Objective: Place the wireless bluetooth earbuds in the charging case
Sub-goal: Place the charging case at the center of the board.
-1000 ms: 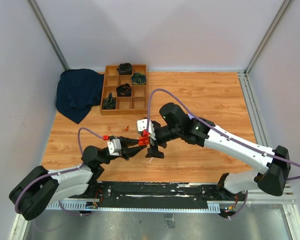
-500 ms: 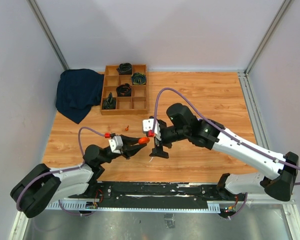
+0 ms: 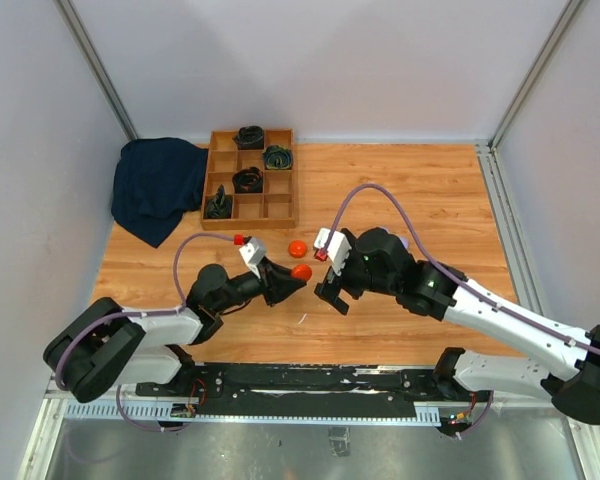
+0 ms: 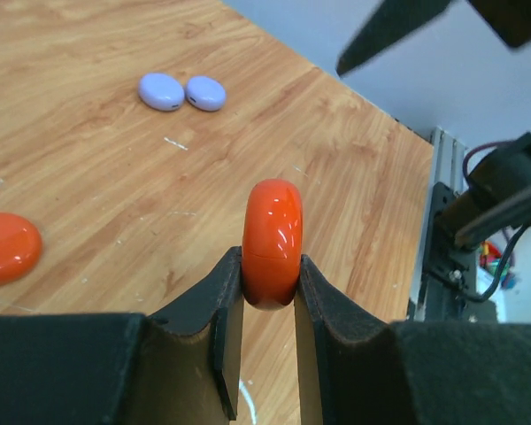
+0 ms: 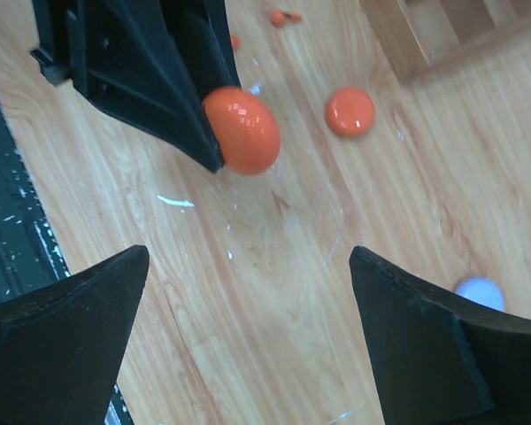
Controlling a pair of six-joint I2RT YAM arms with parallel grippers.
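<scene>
My left gripper (image 4: pixel 267 270) is shut on a round orange case (image 4: pixel 271 232), held edge-on with its seam showing, a little above the table; the case also shows in the top view (image 3: pixel 301 271) and the right wrist view (image 5: pixel 242 129). My right gripper (image 5: pixel 248 257) is open wide and empty, just right of the case in the top view (image 3: pixel 331 293). Two tiny orange-red earbuds (image 5: pixel 279 16) lie on the wood beyond the left gripper, seen only in the right wrist view. No lilac earbuds are in view.
A second orange disc (image 3: pixel 297 248) lies on the table behind the grippers. Two lilac discs (image 4: pixel 162 90) lie side by side farther off. A wooden compartment tray (image 3: pixel 248 180) and a dark blue cloth (image 3: pixel 158 185) sit at the back left.
My left gripper has swung down and a little right, carrying the orange case. My right gripper has pulled back to the right and is open. A second orange disc now shows on the table.
</scene>
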